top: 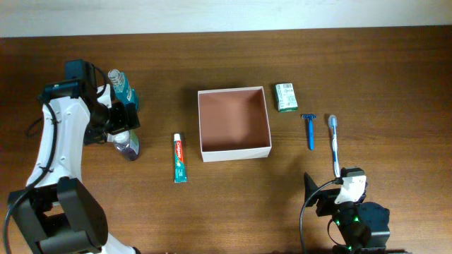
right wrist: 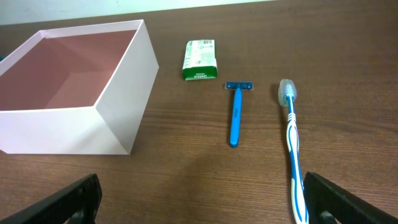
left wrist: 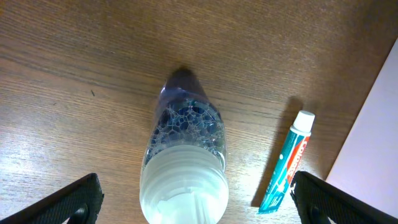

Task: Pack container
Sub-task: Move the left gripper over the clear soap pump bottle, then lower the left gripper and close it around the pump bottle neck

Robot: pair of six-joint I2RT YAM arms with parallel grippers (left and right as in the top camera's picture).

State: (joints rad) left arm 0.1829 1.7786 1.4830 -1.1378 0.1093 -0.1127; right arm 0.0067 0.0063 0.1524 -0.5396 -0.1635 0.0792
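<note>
The container [top: 236,151], a square white-walled box with a reddish-brown floor, sits mid-table with nothing in it; it also shows as container [right wrist: 68,127] and container [left wrist: 373,137]. My left gripper [top: 121,120] hangs open over a clear bottle [top: 128,145]. In the left wrist view the bottle [left wrist: 183,130], with foamy blue liquid and a white cap, lies between the wide-apart jaws of the left gripper [left wrist: 196,186], untouched. My right gripper [top: 330,182] is open low at the front right; the right gripper [right wrist: 202,186] holds nothing.
A toothpaste tube [top: 179,158] lies left of the container, also seen as toothpaste [left wrist: 286,165]. To its right lie a green soap box [top: 285,97], a blue razor [top: 309,130] and a toothbrush [top: 334,144]. A teal bottle-like thing [top: 119,85] is behind the left gripper.
</note>
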